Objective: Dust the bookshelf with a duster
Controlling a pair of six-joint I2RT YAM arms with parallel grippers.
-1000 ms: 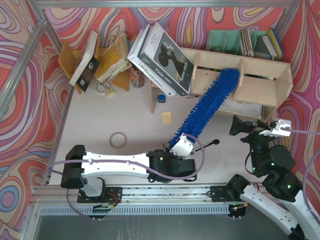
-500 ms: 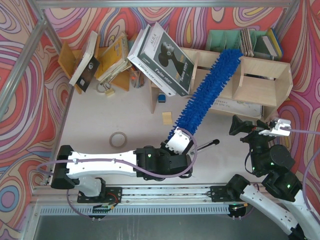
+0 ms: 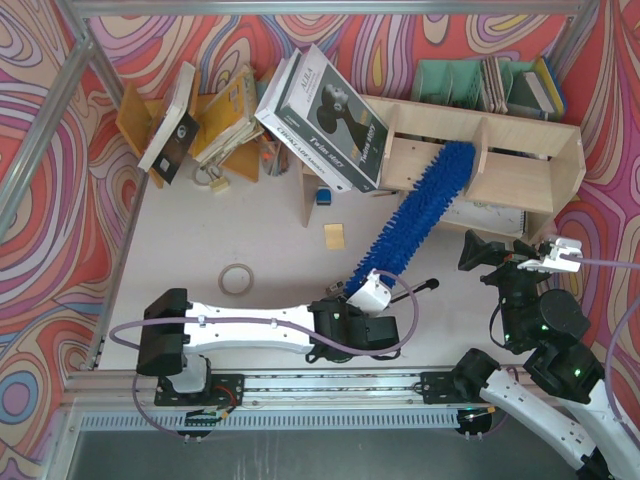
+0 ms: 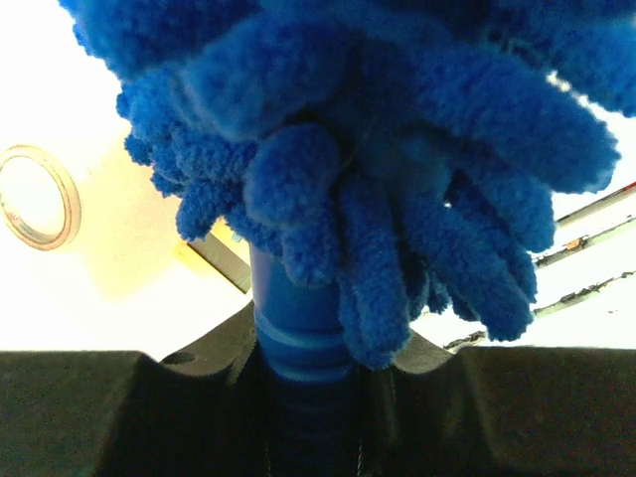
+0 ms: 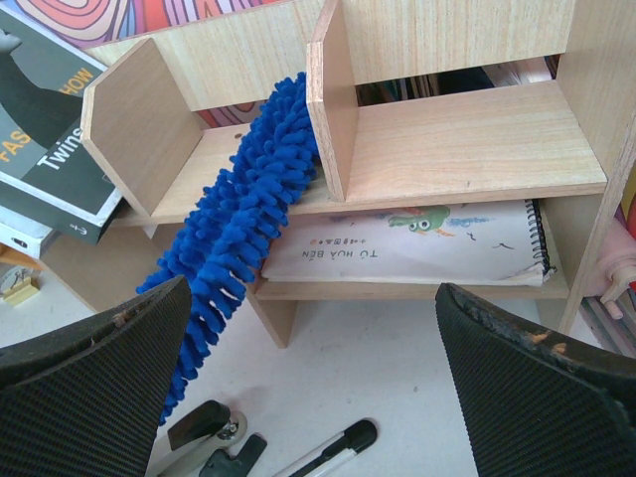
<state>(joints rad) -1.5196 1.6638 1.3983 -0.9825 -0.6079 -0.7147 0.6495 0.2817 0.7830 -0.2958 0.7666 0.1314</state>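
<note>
The bookshelf [image 3: 520, 180] stands at the back right, its open side facing me; it also fills the right wrist view [image 5: 467, 139]. My left gripper [image 3: 362, 292] is shut on the duster's blue handle [image 4: 298, 328], which sits between the jaws [image 4: 308, 397]. The blue fluffy duster head [image 3: 420, 215] slants up and right. Its tip lies in the upper compartment, against the left face of the middle divider [image 5: 333, 109]. The duster also shows in the right wrist view [image 5: 248, 209]. My right gripper [image 3: 505, 258] is open and empty in front of the shelf [image 5: 310, 298].
A spiral notebook [image 5: 397, 243] lies in the lower shelf. A black-and-white pen [image 5: 328, 452] and a stapler-like tool [image 5: 199, 427] lie on the table. A black-and-white box [image 3: 320, 115] leans on the shelf's left end. Tape roll [image 3: 237, 279], yellow note [image 3: 334, 236], orange-brown rack [image 3: 200, 120].
The duster head was lifted onto the shelf's top board half a second ago. It is now back down inside the upper compartment. The left arm shifted right; the right arm has not moved.
</note>
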